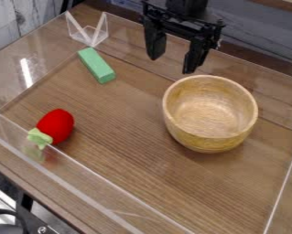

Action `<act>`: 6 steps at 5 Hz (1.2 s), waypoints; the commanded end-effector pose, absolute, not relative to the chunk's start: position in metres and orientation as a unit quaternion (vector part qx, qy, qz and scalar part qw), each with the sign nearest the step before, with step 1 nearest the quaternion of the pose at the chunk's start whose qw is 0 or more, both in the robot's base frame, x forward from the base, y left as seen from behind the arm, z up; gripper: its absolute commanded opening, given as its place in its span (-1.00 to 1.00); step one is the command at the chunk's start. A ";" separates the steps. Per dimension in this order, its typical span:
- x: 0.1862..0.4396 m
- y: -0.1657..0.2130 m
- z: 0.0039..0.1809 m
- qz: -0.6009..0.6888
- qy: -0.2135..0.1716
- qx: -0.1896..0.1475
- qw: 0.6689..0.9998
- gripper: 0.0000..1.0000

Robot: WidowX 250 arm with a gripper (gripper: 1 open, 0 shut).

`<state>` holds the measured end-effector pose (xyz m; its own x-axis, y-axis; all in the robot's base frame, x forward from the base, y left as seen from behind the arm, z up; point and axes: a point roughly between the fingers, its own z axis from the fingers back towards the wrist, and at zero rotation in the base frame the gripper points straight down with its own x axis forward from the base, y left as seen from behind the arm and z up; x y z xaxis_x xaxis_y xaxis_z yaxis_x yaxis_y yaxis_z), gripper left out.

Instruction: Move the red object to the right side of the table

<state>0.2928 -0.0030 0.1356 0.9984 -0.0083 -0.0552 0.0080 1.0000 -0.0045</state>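
The red object (55,125) is a small rounded toy with a light green leafy end pointing toward the near-left wall; it lies on the left side of the table (124,155). My gripper (174,54) hangs at the back centre, well above and behind the wooden bowl, far from the red object. Its two dark fingers (152,44) stand apart, open, with nothing between them.
A wooden bowl (210,111) sits on the right half. A green rectangular block (97,64) lies at the back left. Low clear acrylic walls (62,183) border the tabletop, with a folded clear piece (87,32) at the back.
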 end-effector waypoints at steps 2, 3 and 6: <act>0.251 0.023 0.137 0.026 0.043 -0.004 0.999 1.00; 0.219 0.061 0.137 0.034 0.034 -0.001 0.999 1.00; 0.176 0.118 0.106 0.025 0.017 -0.003 1.000 1.00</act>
<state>0.1739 0.1143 0.1006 0.9972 0.0470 -0.0589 -0.0481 0.9987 -0.0175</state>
